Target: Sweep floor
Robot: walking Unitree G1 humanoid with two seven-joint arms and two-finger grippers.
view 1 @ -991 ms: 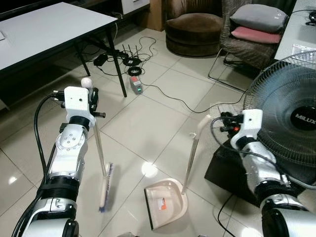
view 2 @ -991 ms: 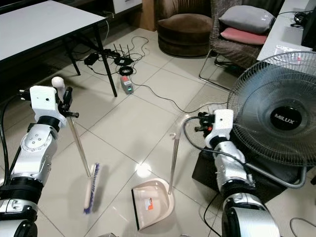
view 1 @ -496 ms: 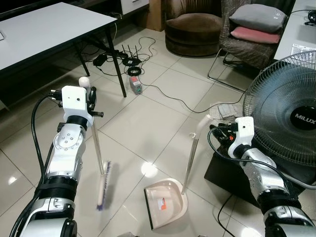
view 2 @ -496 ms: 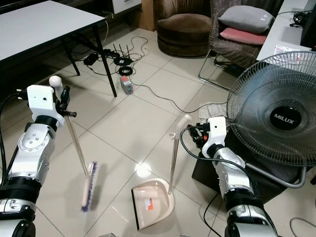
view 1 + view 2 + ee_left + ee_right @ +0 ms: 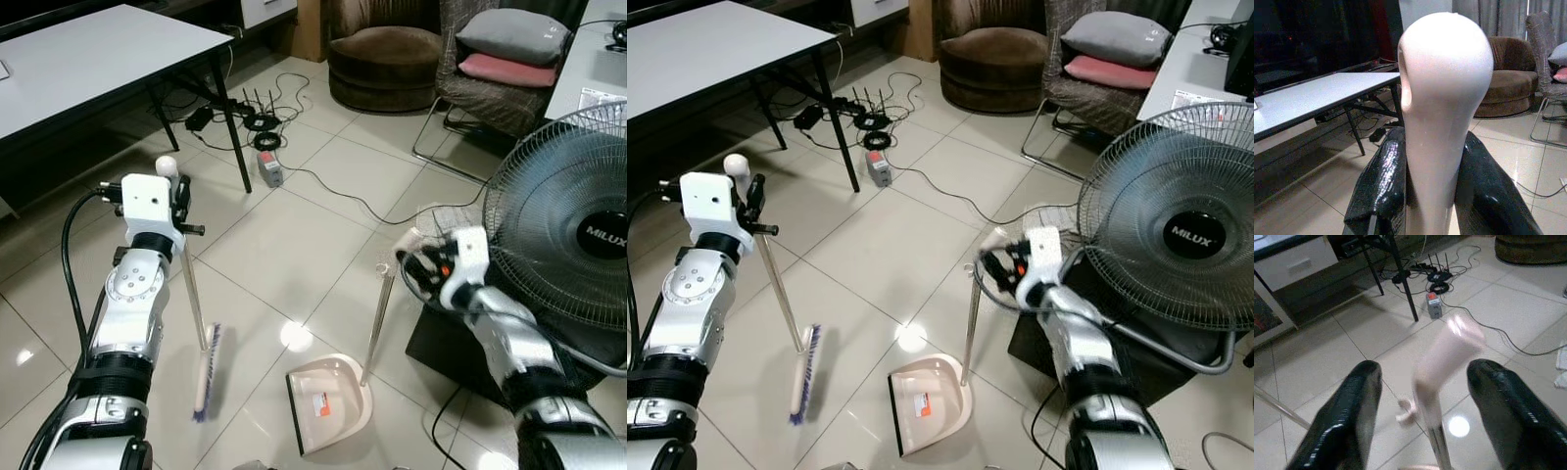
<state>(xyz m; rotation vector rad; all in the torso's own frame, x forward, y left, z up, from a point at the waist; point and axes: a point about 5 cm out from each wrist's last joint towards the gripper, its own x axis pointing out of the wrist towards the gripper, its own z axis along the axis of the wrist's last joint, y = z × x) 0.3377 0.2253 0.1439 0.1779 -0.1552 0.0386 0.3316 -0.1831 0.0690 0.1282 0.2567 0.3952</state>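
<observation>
Gripping the rounded pale knob at the top of the thin metal-handled broom [image 5: 189, 294], my left hand [image 5: 1431, 196] is clamping both black fingers [image 5: 1378, 186] against the handle neck, and the blue-bristled head is hanging slightly above the glossy tiled floor [image 5: 284, 235] just left of the beige plastic dustpan [image 5: 328, 399]. The dustpan is sitting on the tiles with its long pole standing upright. My right hand [image 5: 1422, 411] is holding its fingers spread wide on either side of the pole's pale grip, not touching it. I am judging both tools light and stiff, though the smooth grips look slippery; the dustpan pole is best taken just below its top, squarely, so it doesn't topple toward the grey standing fan [image 5: 578, 235].
</observation>
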